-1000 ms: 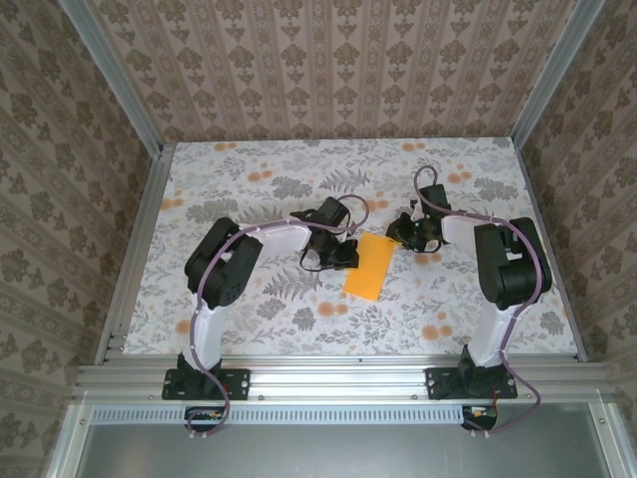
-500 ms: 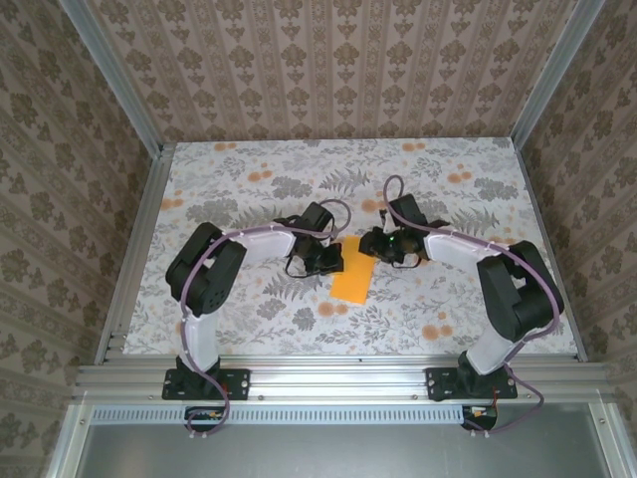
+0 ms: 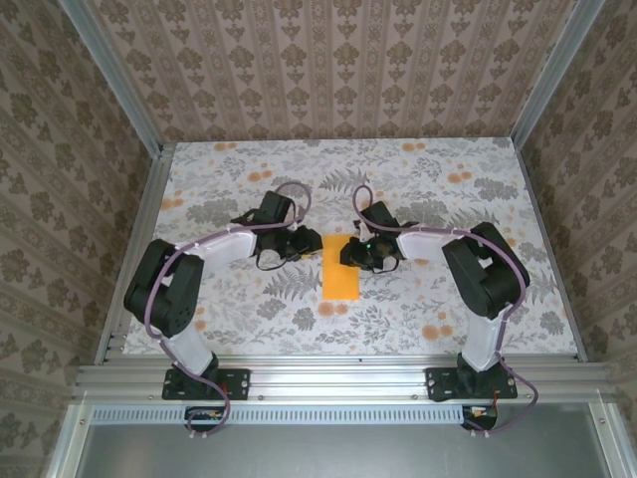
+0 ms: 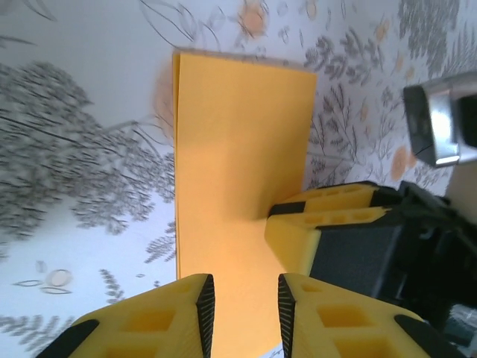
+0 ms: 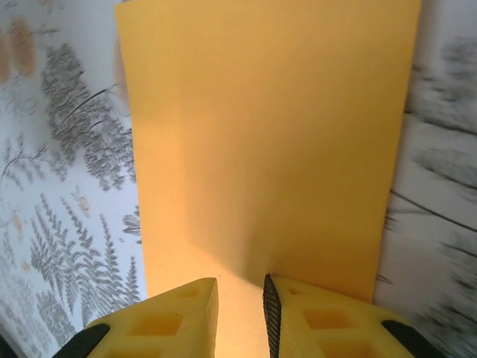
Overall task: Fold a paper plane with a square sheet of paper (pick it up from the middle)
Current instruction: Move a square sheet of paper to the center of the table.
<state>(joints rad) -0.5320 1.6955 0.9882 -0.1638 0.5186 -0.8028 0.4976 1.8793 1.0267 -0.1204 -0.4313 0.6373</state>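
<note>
We saw the square sheet of paper (image 3: 340,281), folded into a narrow orange-yellow rectangle, lying flat on the flowered tablecloth (image 3: 418,304). It lay about midway between the two arms, with its long sides running away from the bases. The left gripper (image 3: 309,245) stood at the sheet's left long edge, toward the far end. The right gripper (image 3: 350,253) sat over the right long edge at about the same level, so the paper lay between them and partly beneath the right one. In the left wrist view that gripper's two yellow fingers (image 4: 171,321) were parted by a small gap, and the orange surface showed through it beyond the tips. A doubled edge showed along one long side of the sheet. The right wrist view gave much the same: fingers (image 5: 328,321) held slightly apart, with the paper visible in the slot and stretching out ahead. We could not tell whether either pair of tips touched the sheet. Neither claw pinched anything that we could see.
</note>
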